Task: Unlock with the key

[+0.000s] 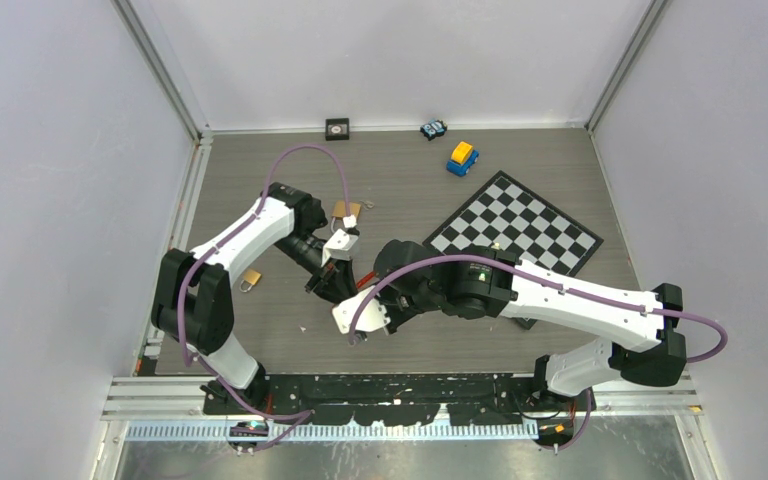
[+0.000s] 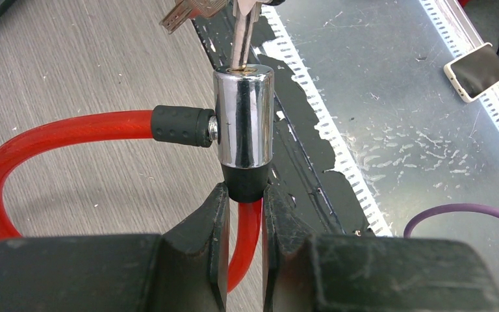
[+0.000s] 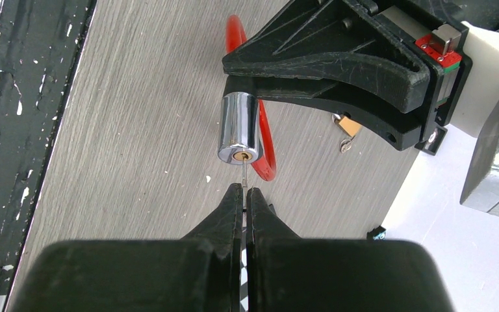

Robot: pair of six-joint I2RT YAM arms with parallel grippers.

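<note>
The left gripper clamped the black collar under the cylinder, whose keyhole faced the right gripper. The right jaws were closed on the key. Its blade lay along the cylinder's long axis, tip at the keyhole. I could not tell how deep it sat, and the key's head was cut off.

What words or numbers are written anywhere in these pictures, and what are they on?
No text here can be read.
Red cable lock's shiny chrome cylinder: one tiny dark mark, too small to read.
Silver metal key: no legible stamp.
Small black square block: round marking, blurred.
Small brass padlock: too small to tell.
</note>
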